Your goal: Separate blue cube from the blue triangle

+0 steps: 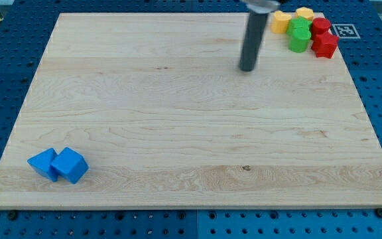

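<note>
The blue cube [69,165] and the blue triangle [43,163] are located at the view's bottom left corner of the wooden board [178,119], touching each other, the cube on the view's right of the triangle; separation is therefore not yet achieved. My tip [247,68] is positioned near the view's top, right of centre, well apart from both blue blocks. No jaws are fitted: only a plain rod is carried, and nothing is held. A cluster of yellow blocks [290,18], green blocks [300,34] and red blocks [323,38] is parked at the top right corner, apparently out of the working path.
</note>
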Controlling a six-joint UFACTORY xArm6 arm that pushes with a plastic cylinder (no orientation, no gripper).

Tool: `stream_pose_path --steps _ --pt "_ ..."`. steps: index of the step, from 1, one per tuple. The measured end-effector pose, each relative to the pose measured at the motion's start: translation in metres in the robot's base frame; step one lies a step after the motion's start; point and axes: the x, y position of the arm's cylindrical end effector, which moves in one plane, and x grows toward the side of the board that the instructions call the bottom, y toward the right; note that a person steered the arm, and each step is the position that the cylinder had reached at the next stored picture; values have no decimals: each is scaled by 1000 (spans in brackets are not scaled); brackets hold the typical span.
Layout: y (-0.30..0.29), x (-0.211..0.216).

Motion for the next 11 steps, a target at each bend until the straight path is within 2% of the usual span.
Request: stream_pose_path --steps 1,2,4,5,6,7,8,10,11 --pt "-86 8" --pt "-181 41" --pt "-380 137" --pt "-381 141" --pt "-380 191" --pt "-359 223" --pt "-295 223" --pt "-122 200" --pt "-75 196"
